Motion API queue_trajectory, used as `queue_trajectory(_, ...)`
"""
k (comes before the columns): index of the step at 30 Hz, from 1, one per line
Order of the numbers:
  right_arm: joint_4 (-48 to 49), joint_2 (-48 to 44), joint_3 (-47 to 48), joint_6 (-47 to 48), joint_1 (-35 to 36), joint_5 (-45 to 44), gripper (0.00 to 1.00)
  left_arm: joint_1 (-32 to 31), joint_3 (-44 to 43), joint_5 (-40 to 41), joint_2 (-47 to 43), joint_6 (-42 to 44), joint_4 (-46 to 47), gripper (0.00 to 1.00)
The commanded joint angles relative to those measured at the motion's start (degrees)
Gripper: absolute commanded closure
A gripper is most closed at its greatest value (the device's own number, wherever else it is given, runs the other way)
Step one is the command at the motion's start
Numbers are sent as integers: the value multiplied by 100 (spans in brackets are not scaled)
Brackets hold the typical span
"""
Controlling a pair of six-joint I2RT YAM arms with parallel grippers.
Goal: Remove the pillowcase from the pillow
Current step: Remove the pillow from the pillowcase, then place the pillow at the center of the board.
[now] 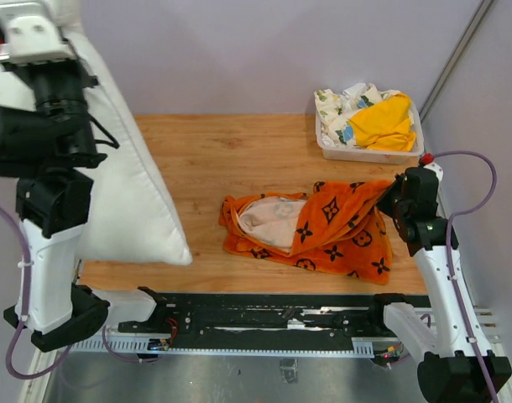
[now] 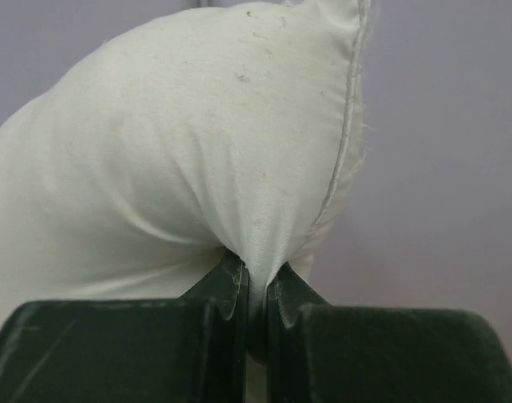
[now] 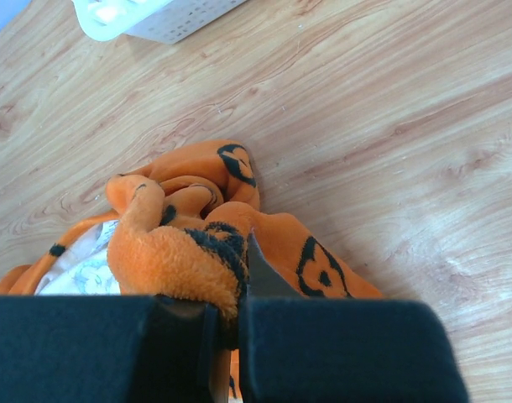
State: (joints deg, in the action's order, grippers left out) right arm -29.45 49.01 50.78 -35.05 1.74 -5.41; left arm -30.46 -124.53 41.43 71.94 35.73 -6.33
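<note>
1. The left fingers [image 2: 227, 290] are pinched tight on a fold of the white pillow [image 2: 172, 143], held up over the left side of the worktop [image 1: 239, 159].
2. Whether the pillow's lower corner touches the wood is hard to tell.
3. The right fingers [image 3: 260, 281] are clamped on a bunched edge of the orange pillowcase [image 1: 340, 231].
4. The rest of the pillowcase lies crumpled at centre-right on the worktop, apart from the pillow.
5. A white bin [image 1: 369, 156] of cloths sits at the far right.

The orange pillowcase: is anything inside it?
Only pale inner fabric shows through the pillowcase opening; its folds hide the rest. The pillow hangs outside, in the left gripper.
</note>
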Motion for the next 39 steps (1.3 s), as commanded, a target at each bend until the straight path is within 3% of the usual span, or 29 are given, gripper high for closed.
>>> queue_trajectory(1,19,-176,-8,-101,-174,-30,99,12,636,-1111,180,-282,-1148,100)
queue_trajectory(4,61,-303,-161,-121,-174,67,99,-66,1338,-1542,-4,-352,-1326,100)
queue_trajectory(9,229,-257,-400,-245,-172,397,99,-83,1674,-2250,168,-910,-1969,100)
queue_trajectory(18,264,-208,-449,-186,-174,671,99,-75,3584,-770,609,-1130,-1611,100)
queue_trajectory(23,235,-292,-457,-41,-174,799,99,-74,3436,89,716,-1151,-1550,100)
queue_trajectory(30,379,-243,-432,-35,-165,1079,99,-106,1811,1866,422,-1372,-2422,100)
queue_trajectory(34,490,-171,-472,-109,-104,1253,99,-621,2071,2646,11,-869,-2490,100)
queue_trajectory(36,583,-128,-525,-168,-80,1354,99,-747,2405,2493,-43,-864,-2523,100)
queue_trajectory(39,675,-37,-588,-238,-43,1512,99,-742,2949,1575,207,-1350,-3025,100)
